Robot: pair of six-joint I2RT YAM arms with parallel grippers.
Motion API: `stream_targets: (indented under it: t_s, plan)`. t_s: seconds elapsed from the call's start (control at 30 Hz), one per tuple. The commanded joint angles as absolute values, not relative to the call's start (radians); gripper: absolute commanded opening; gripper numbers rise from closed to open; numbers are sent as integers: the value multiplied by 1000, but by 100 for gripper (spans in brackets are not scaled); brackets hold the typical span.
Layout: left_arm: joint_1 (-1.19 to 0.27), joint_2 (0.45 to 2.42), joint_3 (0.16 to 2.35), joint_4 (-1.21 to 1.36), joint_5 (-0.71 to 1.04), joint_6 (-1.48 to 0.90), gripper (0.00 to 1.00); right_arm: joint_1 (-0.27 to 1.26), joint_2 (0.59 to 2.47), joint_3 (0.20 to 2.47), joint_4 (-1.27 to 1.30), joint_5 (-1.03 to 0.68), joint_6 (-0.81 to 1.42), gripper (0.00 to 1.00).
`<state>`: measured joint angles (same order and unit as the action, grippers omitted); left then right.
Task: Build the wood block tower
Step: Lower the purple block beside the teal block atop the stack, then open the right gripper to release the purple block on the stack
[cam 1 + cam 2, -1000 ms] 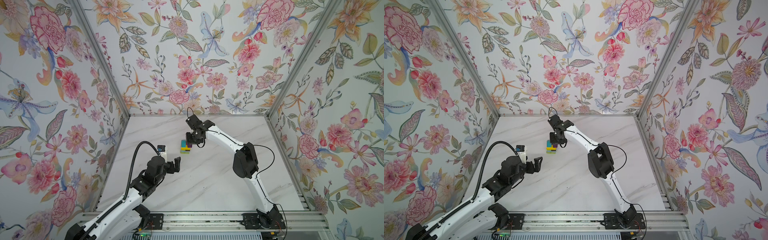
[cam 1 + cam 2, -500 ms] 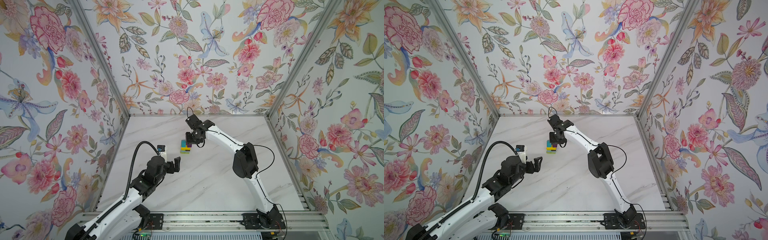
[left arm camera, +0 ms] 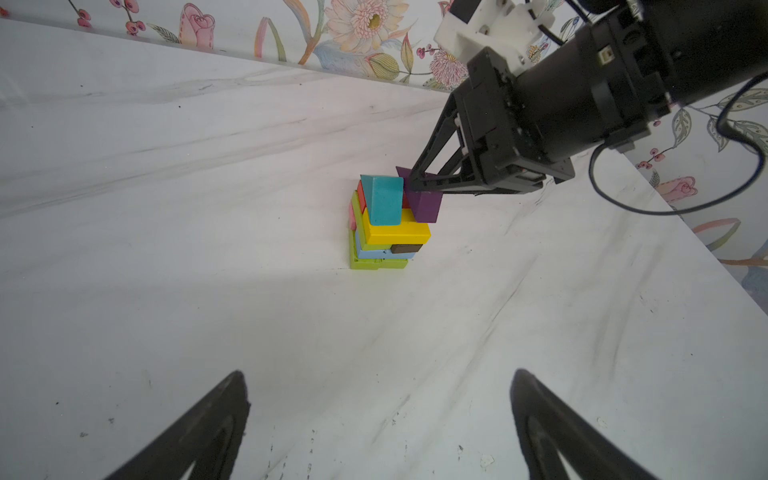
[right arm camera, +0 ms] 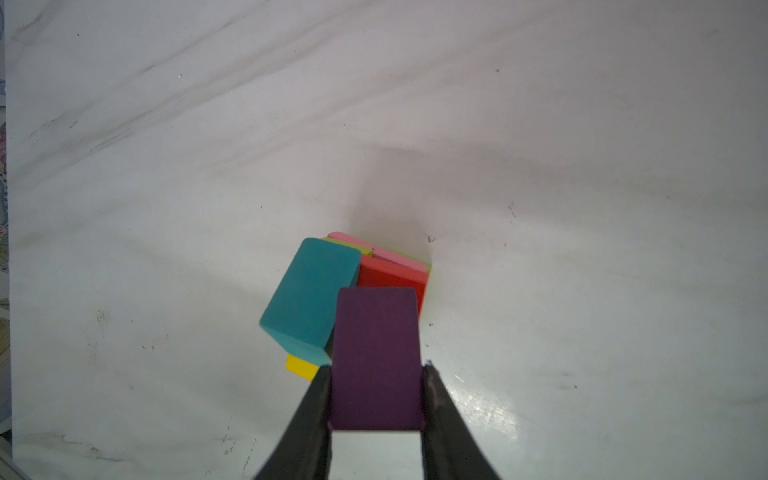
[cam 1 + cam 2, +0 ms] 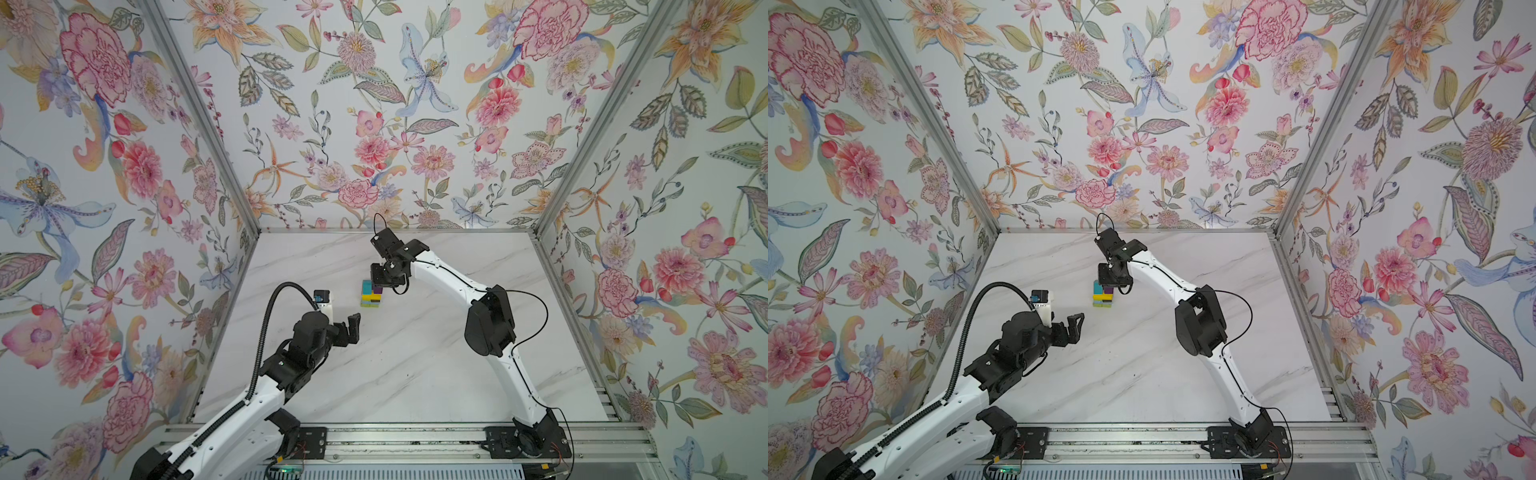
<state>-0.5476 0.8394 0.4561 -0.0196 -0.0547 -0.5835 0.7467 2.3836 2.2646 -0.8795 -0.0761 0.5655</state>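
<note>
Nearest, the left gripper (image 3: 380,374) hangs over the marble table (image 5: 415,365), jaws wide apart and holding nothing; farther on, a little left of centre, stands the tower (image 5: 371,294), its teal block (image 4: 309,297) lying skewed on top; reaching in from the far side, the right gripper (image 4: 377,368) is clamped on a tilted purple block (image 4: 376,332), just right of the teal one.

White arms (image 5: 449,278), black joints (image 5: 488,328), black cables (image 5: 262,332)

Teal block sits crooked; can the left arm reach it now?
Probably yes: left gripper is open, nothing lies between it and the teal block; right gripper holds the purple block alongside.
</note>
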Motion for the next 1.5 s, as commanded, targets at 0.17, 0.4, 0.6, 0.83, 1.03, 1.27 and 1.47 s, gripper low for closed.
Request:
stream_targets:
  t_s: [0.17,0.4,0.6,0.83,1.03,1.27,1.47]
  plan:
    - [-535,833,445,7,-36,-572,99,756,2396,2284,-905,-87,580,30]
    - [-533,831,445,7,-35,-572,99,756,2395,2283,-905,-87,581,32]
    - [-533,832,446,9,-34,-571,99,755,2393,2286,-905,-89,581,36]
    - [-532,831,445,6,-36,-570,99,756,2395,2286,-905,-88,584,39]
    - [-532,830,446,5,-37,-569,99,755,2390,2287,-905,-87,585,40]
    - [-532,831,448,5,-36,-571,99,744,2370,2284,-905,-90,586,44]
    - [-531,829,455,4,-36,-569,99,736,2343,2283,-904,-91,584,45]
